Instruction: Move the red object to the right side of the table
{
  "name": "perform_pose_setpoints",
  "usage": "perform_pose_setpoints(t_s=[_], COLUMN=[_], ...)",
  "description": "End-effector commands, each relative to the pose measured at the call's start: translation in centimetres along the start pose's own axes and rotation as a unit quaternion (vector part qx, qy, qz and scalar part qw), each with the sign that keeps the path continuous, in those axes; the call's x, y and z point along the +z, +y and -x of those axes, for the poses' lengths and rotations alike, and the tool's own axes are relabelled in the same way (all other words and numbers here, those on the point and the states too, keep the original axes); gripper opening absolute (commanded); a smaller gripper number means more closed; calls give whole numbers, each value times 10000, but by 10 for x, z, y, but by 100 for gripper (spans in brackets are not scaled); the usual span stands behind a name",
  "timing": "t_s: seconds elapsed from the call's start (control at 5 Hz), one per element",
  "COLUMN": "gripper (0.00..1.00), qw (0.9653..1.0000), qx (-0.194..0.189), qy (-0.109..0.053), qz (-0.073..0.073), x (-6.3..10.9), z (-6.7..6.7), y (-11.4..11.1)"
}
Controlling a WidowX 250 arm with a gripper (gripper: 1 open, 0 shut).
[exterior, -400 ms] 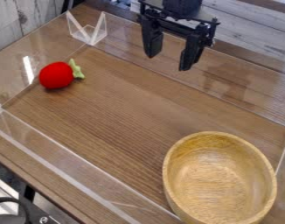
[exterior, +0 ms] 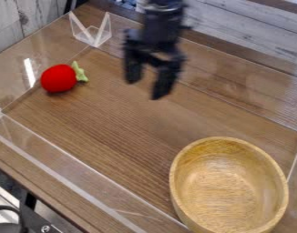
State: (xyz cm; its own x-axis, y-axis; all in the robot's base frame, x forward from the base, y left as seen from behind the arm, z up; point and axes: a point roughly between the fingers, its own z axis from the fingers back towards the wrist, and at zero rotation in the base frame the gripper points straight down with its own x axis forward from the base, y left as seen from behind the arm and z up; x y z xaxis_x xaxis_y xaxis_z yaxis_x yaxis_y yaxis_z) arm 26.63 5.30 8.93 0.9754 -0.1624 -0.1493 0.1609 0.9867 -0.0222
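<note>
The red object (exterior: 57, 77) is lying untouched on the desk (exterior: 127, 146), off to the left of my jaws (exterior: 148, 80) and well apart from them. I am hanging open and empty, making my approach; next I judge I need to be lowering over it.

The gripper (exterior: 148, 80) is motion-blurred, so its finger outlines smear, and the arm above it is cut off by the picture's top edge. The wooden bowl (exterior: 229, 187) loses its lower rim at the bottom edge. The table (exterior: 127, 127) runs out of frame at right and bottom-left.
</note>
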Motion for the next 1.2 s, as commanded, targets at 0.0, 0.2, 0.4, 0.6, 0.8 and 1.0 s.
perform_pose_setpoints(t_s=[0.0, 0.2, 0.4, 0.6, 0.8, 1.0], gripper=[100, 100, 100, 0, 100, 100], qw=[9980, 9971, 9969, 9968, 9941, 9917], qx=[-366, -307, -75, -263, -804, -1075], qy=[-451, -597, -686, -652, -640, -688], qz=[-236, -356, -375, -376, -356, -150], x=[20, 23, 18, 8, 4, 2], z=[18, 36, 38, 36, 21, 12], y=[42, 83, 116, 140, 151, 158])
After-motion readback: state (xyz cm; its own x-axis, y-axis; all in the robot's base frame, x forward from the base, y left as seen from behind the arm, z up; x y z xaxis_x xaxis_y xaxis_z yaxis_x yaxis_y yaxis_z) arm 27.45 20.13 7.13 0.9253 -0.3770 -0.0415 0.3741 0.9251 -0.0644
